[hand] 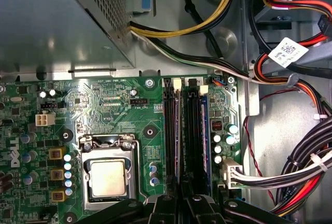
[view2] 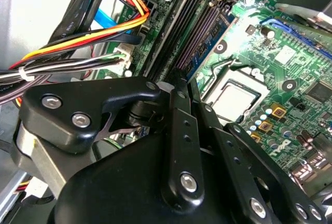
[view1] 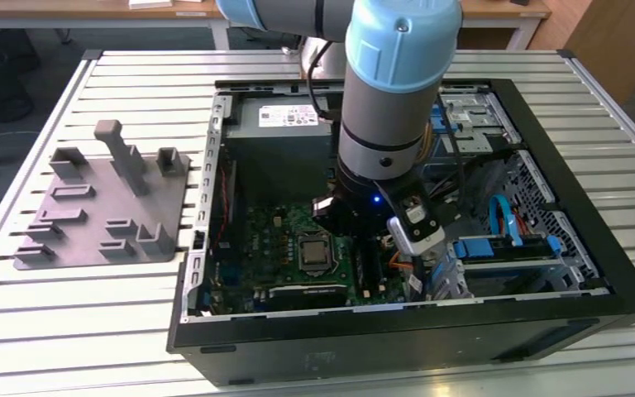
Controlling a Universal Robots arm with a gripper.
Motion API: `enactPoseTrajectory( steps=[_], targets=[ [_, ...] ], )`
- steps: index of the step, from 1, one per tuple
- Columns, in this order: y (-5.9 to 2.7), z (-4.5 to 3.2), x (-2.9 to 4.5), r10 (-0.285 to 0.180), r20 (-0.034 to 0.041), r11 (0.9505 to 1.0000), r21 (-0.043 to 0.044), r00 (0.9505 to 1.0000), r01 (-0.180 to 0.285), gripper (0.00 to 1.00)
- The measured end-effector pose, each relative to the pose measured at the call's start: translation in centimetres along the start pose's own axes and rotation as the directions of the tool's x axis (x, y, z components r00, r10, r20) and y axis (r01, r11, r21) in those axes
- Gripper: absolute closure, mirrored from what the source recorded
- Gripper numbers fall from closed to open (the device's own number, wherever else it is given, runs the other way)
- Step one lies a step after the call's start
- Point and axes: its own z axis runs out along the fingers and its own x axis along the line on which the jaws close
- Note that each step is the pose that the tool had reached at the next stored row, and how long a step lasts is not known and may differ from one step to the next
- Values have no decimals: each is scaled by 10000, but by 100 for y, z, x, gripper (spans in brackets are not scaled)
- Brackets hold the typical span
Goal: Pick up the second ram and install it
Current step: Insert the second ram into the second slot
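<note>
**Fingers closed at the end of the memory slots, stick seated alongside**

The memory stick (view2: 210,50) is a long, thin strip of dark blue-green board. It stands on its edge in one of the narrow black slots (hand: 169,130) on the green motherboard (hand: 104,99). From above, in the first wrist view, it appears as a slim blue line (hand: 206,130) along the outer side of the slot bank. One of its flat faces shows in the second wrist view, with pale printing on it.

The black fingers (view2: 177,130) are drawn tight together, with no real gap between the tips. The tips sit low, at the near end of the slots, and the stick runs away from them just to one side. I cannot tell whether they touch it.

The silver processor (hand: 108,178) lies on the far side of the slots from the stick. Bundled yellow, red and black cables (view2: 78,42) pass close by the fingers.

A white printed tag (hand: 288,52) hangs on one cable, and a white label sits on the grey power-supply box (view1: 284,116). The print on both is too small to make out.

In the exterior view the arm (view1: 389,99) reaches down into the open computer case (view1: 406,318). A grey plastic holder (view1: 108,207) lies on the slatted surface (view1: 75,331), well away from the fingers.
</note>
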Motion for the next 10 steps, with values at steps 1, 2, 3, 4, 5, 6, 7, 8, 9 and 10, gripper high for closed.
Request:
enactPoseTrajectory(
  steps=[1, 2, 3, 4, 5, 6, 7, 8, 9, 10],
  targets=[
    [0, 0, 0, 0, 0, 10000, 1, 10000, 0, 86],
    [0, 0, 0, 0, 0, 10000, 0, 10000, 0, 86],
    [0, 0, 0, 0, 0, 10000, 0, 10000, 0, 86],
    [0, 0, 0, -1, 0, 10000, 0, 10000, 1, 86],
    [0, 0, 0, -1, 0, 10000, 1, 10000, 1, 86],
    [0, 0, 0, -1, 0, 10000, 5, 10000, 1, 86],
    [1, -2, 0, -2, 1, 10000, 11, 10000, 2, 86],
    [1, -7, 0, -1, 1, 10000, 16, 10000, 1, 86],
    [1, -16, 0, -1, 2, 10000, 23, 10000, 1, 86],
    [1, -26, 0, -1, 2, 10000, 27, 10000, 1, 86]
  ],
)
